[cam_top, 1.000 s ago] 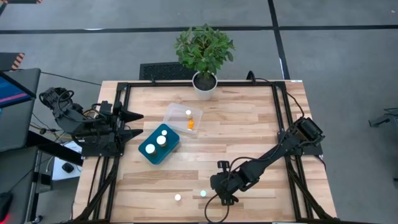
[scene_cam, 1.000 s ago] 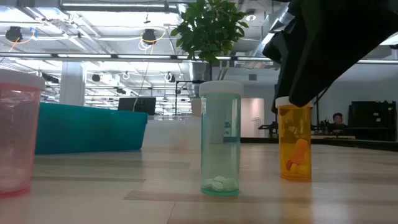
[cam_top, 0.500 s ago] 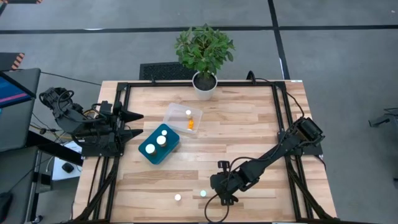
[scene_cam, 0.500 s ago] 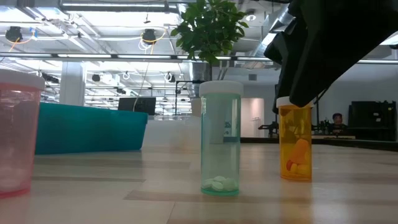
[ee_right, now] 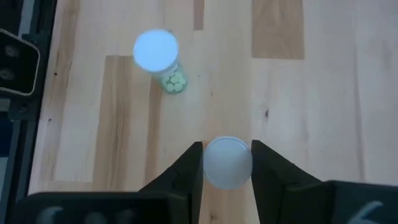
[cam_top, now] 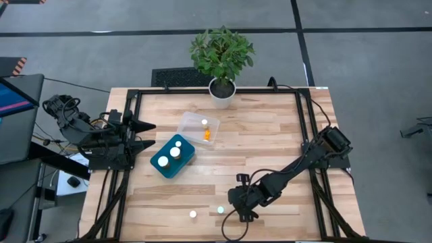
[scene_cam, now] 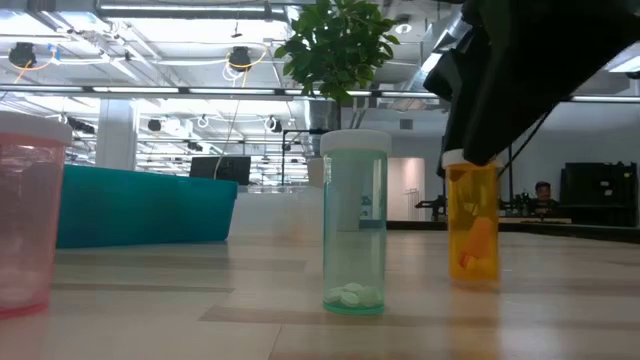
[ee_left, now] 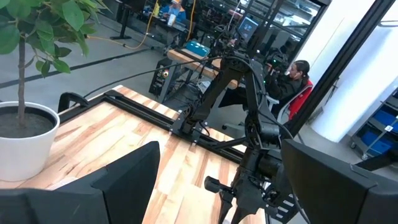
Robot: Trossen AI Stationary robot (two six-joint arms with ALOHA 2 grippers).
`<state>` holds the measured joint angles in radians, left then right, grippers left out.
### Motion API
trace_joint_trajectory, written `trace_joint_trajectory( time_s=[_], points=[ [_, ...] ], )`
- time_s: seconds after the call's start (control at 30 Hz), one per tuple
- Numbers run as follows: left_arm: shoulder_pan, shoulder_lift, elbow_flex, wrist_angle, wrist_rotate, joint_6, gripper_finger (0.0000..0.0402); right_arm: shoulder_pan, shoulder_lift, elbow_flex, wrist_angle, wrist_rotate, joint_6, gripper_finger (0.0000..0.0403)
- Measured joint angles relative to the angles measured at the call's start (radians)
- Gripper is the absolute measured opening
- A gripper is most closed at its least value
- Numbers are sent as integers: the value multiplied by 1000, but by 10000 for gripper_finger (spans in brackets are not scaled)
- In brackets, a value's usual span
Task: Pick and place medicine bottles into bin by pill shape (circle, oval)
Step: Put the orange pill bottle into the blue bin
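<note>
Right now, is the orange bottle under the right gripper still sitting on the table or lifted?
Lifted slightly, upright. In the low view the orange bottle hangs clear of the wood, its white cap between the right gripper fingers.

Green bottle [ee_right: 156, 53] stands clear beside hand [ee_right: 227, 163].

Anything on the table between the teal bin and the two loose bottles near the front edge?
No. In the high view only bare wood lies between the teal bin and the two loose bottles.
</note>
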<state>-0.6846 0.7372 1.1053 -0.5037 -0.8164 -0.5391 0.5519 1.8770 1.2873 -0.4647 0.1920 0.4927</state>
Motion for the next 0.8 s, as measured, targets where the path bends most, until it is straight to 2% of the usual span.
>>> trace_joint_trajectory(
  time_s=[0.43,0.8],
  points=[
    [0,0,0,0,20,-4,328,-85,-63,1,-58,-17,-106,113],
    [0,0,0,-1,20,2,328,-234,-178,1,-47,-14,-213,113]
  ],
)
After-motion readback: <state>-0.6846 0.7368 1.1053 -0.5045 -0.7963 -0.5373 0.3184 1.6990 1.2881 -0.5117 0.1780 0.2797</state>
